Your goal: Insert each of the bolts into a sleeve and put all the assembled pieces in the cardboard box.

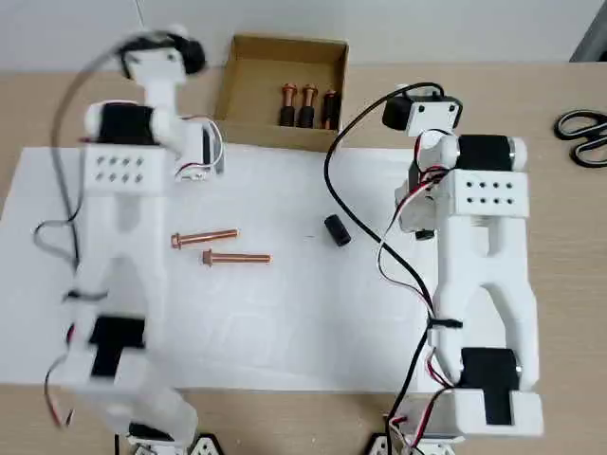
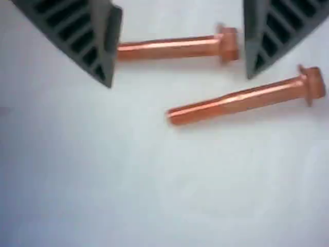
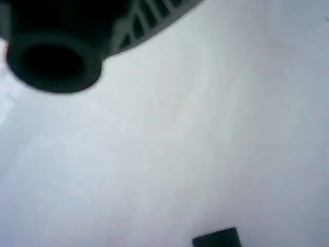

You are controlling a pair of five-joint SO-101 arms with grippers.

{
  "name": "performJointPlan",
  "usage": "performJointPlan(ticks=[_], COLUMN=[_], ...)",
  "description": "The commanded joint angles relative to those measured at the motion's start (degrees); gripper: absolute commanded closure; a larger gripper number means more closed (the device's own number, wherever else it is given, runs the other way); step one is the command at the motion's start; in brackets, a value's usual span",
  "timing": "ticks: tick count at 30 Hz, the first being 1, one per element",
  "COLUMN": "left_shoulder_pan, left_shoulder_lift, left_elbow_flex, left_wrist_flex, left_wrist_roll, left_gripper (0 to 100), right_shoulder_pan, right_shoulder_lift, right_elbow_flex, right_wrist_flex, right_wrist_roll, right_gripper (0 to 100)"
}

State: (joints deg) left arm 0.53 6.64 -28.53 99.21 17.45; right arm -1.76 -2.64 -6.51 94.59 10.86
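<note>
Copper flanged bolt (image 1: 204, 237) and its twin (image 1: 236, 257) lie on the white sheet (image 1: 285, 313), left of a short black sleeve (image 1: 337, 229); three assembled pieces (image 1: 308, 105) sit in the far brown cardboard box (image 1: 248, 85). Left wrist view: the left gripper (image 2: 178, 81) hangs wide open, empty, above both bolts. Right wrist view: the right gripper (image 3: 87, 36) clasps a second black sleeve (image 3: 51, 62).

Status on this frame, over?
Left gripper open over two bolts. Right gripper shut on sleeve. Spare sleeve on paper, three assemblies in box. Nothing blocking.
</note>
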Motion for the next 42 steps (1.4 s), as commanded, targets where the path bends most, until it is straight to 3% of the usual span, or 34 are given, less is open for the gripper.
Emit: performJointPlan(ticks=[1,7,14,24,42], left_shoulder_pan=[1.49,3.16,5.1,7.38,2.99], left_shoulder_lift=[-11.34,-8.97,4.22,15.12,21.54], left_elbow_flex=[5.76,22.46,25.98,26.07,26.15], left_wrist_flex=[0.88,-5.54,-10.29,-7.56,-9.41], left_wrist_roll=[12.92,32.09,49.85,63.91,64.88], left_gripper=[84,84,84,84,84], right_shoulder_pan=[0.31,0.31,0.22,0.22,0.22], right_shoulder_lift=[-3.56,-3.56,-3.56,-3.56,-3.65], right_elbow_flex=[-2.55,-2.55,-2.46,-2.37,0.53], right_wrist_flex=[0.22,0.13,0.13,0.22,-0.4], right_wrist_roll=[0.18,0.09,0.09,0.09,0.0], right_gripper=[99.5,99.5,99.5,99.5,99.5])
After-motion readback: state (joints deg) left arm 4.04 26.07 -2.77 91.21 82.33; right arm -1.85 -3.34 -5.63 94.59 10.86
